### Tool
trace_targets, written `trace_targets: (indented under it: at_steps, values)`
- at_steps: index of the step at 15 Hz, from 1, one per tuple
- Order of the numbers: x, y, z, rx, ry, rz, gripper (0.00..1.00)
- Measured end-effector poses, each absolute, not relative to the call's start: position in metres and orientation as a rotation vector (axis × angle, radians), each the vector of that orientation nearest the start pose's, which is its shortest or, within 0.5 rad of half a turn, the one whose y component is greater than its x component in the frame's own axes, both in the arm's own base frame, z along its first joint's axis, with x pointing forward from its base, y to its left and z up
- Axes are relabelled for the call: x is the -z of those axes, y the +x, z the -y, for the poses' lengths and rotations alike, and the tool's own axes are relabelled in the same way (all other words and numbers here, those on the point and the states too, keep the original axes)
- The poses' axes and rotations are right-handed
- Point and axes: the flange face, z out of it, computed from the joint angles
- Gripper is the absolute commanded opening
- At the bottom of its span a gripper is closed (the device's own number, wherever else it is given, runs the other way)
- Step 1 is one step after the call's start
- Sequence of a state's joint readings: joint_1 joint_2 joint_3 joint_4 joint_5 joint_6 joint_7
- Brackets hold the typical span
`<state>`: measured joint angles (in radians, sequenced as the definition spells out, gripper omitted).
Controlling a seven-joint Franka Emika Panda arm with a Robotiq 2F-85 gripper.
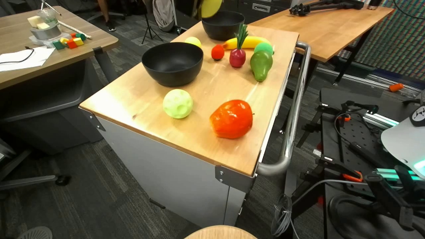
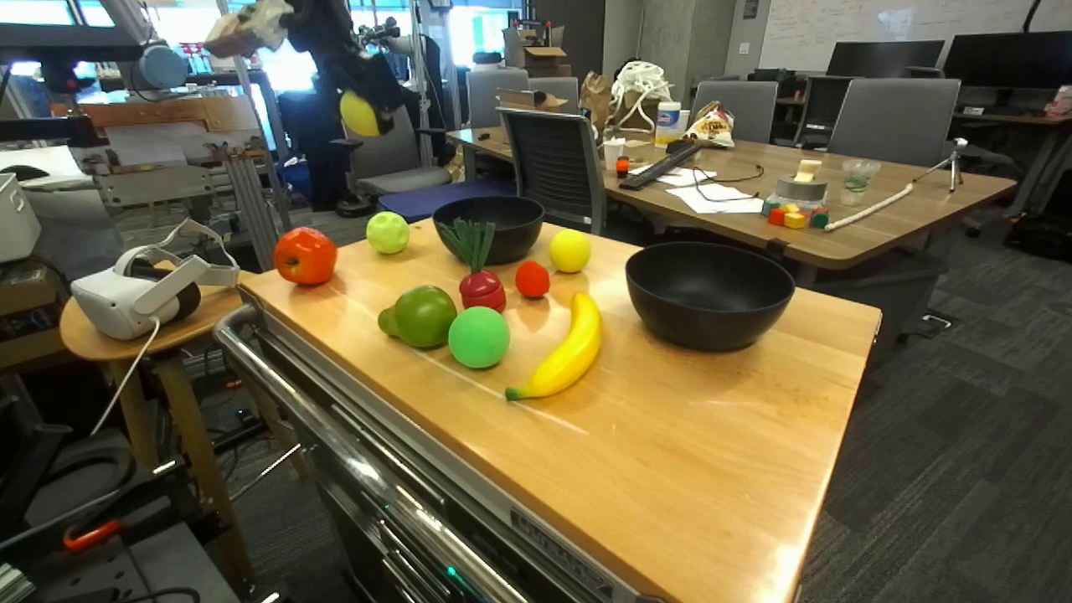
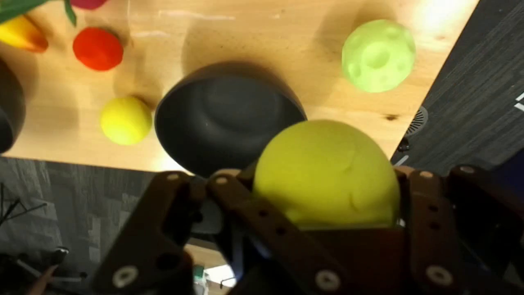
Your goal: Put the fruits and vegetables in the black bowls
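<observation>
A round yellow piece [image 3: 325,172] sits between the fingers of my gripper [image 3: 323,177], which is shut on it. In an exterior view the yellow piece [image 2: 360,115] hangs high over the table's far left side. Below it in the wrist view is a black bowl [image 3: 223,110] with nothing seen inside. The wider black bowl [image 2: 710,297] stands at the other end. On the table lie a big red tomato [image 1: 231,119], a pale green cabbage [image 1: 178,103], a banana [image 2: 561,356], a green pear-shaped fruit [image 1: 261,64], a small red fruit [image 1: 217,52] and another yellow round piece [image 2: 569,250].
A leafy red root [image 2: 482,289] and a green ball [image 2: 478,337] stand close together near the banana. The wooden tabletop [image 2: 720,444] has a metal handrail [image 1: 295,109] along one long side. A desk [image 2: 904,209] with clutter and chairs lies beyond the bowls.
</observation>
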<state>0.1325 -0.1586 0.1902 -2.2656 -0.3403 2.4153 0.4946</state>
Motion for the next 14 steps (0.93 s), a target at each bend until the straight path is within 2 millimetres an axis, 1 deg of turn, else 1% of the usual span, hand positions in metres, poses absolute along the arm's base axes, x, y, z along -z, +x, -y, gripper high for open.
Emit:
trace_targets:
  at_steps: [1,2,3,5,9,10,12,13,14]
  values:
    - [-0.466,0.5,-0.166,0.647,-3.232,0.147,0.09]
    - [-0.469,0.507,-0.165,0.64,-3.241,0.196,0.09]
    - [-0.466,0.517,-0.162,0.621,-3.251,0.239,0.09]
    - [-0.449,0.537,-0.152,0.555,-3.274,0.302,0.09]
    - [-0.404,0.576,-0.128,0.415,-3.32,0.384,0.09]
    - [-0.395,0.584,-0.124,0.387,-3.326,0.399,0.09]
    - [-0.384,0.598,-0.12,0.355,-3.331,0.42,0.1]
    - [-0.381,0.604,-0.118,0.346,-3.332,0.432,0.49]
    - [-0.379,0.609,-0.117,0.344,-3.331,0.45,0.61]
